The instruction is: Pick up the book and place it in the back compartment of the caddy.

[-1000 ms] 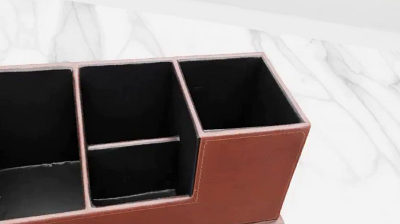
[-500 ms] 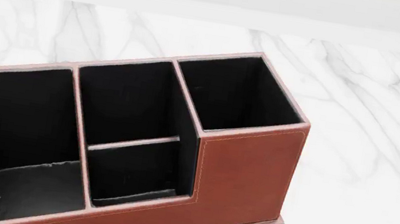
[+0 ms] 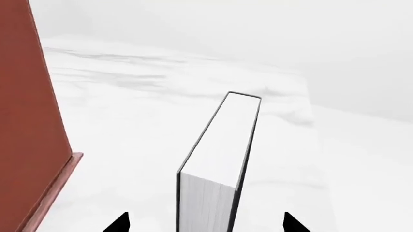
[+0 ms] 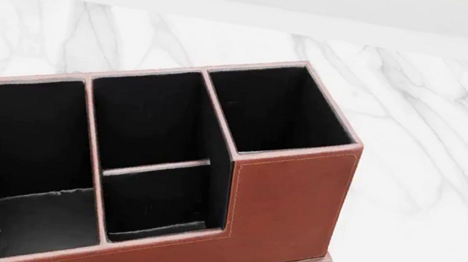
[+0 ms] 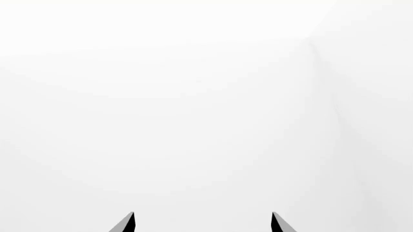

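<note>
Left gripper (image 3: 203, 223) jaws wide open astride the book (image 3: 219, 154), standing on the desk (image 3: 129, 125) just beside the caddy (image 4: 284, 201). Centre, then close squarely. Right gripper (image 5: 202, 222) open, empty.

No text, label, brand, number or sign is showing anywhere that can be read; the book (image 3: 219, 154) is presenting only a plain white page block and thin black cover edges; the caddy (image 4: 289, 202) is showing bare reddish-brown walls with pale stitching and black lining; the marble tabletop (image 4: 438, 134) is carrying grey veins only, no print.
</note>
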### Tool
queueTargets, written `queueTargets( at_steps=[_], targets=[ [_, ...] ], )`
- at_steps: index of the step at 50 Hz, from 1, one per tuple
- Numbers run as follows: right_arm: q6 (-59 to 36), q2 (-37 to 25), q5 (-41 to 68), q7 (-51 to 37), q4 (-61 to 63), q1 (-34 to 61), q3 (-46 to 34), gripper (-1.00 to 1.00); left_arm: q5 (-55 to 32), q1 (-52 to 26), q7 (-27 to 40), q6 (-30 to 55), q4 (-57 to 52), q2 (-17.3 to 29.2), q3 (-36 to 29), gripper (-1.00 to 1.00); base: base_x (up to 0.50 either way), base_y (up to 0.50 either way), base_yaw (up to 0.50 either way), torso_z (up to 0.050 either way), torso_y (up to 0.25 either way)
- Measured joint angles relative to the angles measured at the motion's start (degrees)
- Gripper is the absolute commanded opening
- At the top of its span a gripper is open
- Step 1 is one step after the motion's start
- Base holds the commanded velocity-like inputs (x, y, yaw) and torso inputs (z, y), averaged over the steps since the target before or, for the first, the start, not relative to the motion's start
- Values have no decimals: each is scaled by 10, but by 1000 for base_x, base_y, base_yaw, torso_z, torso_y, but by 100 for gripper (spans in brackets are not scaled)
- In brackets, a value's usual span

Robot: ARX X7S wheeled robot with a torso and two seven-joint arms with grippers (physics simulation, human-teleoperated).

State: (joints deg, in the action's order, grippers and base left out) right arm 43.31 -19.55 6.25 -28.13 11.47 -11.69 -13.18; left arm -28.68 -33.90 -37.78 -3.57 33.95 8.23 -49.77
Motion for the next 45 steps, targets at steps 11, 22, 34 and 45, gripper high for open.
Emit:
queueTargets(
  at_steps=[11, 22, 34, 45],
  targets=[
    [1, -3, 1, -2, 6, -4, 1, 100, 2, -12, -12, -12, 49, -23, -4, 100, 0, 0, 0, 0, 0],
    [3, -5, 4, -4, 9, -5, 2, 100, -2, -32, -29, -41, 134, -56, -12, 100, 0, 0, 0, 0, 0],
    [5, -7, 7, -5, 10, -6, 1, 100, -100, -66, -17, -89, 210, -74, -128, 100, 0, 0, 0, 0, 0],
    [7, -9, 10, -5, 10, -6, -1, 100, -206, -87, 4, -124, 234, -79, -261, -100, 0, 0, 0, 0, 0]
  ],
)
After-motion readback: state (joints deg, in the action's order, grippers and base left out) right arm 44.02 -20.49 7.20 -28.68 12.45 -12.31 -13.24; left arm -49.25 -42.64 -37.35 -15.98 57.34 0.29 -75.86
